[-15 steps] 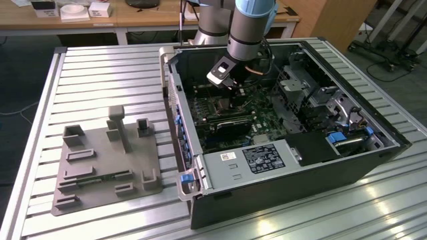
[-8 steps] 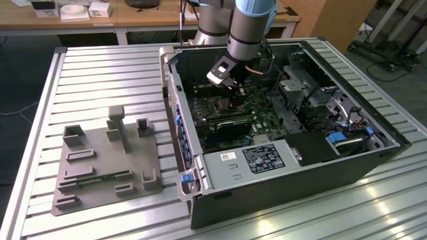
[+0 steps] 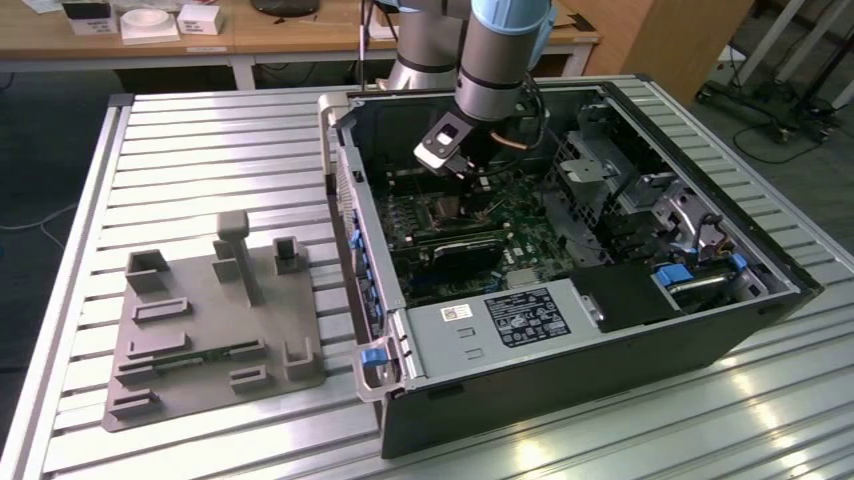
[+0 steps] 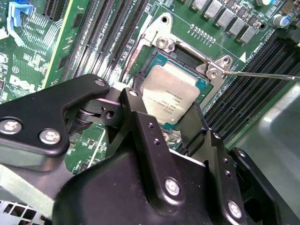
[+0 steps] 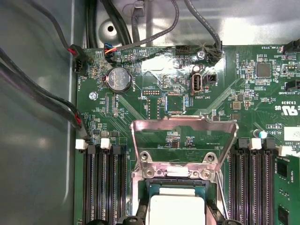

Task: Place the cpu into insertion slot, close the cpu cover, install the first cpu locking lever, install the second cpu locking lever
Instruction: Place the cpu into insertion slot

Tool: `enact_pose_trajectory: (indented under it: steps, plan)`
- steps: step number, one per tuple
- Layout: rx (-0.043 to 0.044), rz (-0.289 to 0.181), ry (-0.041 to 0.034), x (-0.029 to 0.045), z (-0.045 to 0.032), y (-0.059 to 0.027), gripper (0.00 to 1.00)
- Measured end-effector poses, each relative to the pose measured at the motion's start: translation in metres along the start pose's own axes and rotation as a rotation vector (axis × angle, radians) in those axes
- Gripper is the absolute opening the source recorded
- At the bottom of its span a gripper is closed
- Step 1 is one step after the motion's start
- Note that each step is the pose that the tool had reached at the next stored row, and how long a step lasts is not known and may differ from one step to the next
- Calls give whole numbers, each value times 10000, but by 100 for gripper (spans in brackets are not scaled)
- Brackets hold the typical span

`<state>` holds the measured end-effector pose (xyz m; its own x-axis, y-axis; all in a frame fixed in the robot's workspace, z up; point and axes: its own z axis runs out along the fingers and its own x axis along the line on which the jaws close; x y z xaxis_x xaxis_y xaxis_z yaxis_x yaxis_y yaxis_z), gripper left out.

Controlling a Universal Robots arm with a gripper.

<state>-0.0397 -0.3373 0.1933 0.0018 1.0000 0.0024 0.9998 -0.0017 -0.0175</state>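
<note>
In the second wrist view the cpu (image 4: 171, 93), a silvery square chip with a green edge, sits between my black fingers (image 4: 136, 112) directly over the insertion slot (image 4: 185, 55). My gripper (image 4: 164, 108) is shut on the cpu's two sides. The slot's dark inside shows just beyond the chip. In the first wrist view the cpu cover (image 5: 183, 123) stands swung open behind the slot, with green board showing through its cut-out, and the cpu (image 5: 176, 208) lies below it. A thin locking lever (image 4: 262, 75) sticks out sideways, unlatched. In the exterior view my gripper (image 3: 462, 176) reaches down into the open computer case (image 3: 747, 310).
Long black memory slots (image 4: 101, 33) flank the socket on both sides. Cables (image 5: 42, 93) run along the case wall by the board's edge. A power supply (image 3: 507, 320) fills the case's near end. A grey fixture plate (image 3: 214, 320) lies on the slatted table at the exterior view's left.
</note>
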Motion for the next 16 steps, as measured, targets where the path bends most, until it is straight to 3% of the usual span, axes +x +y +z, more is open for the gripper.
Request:
enact_pose_trajectory:
  steps: [16]
  plan:
    - [1, 28, -1, 0, 23, 21, 54]
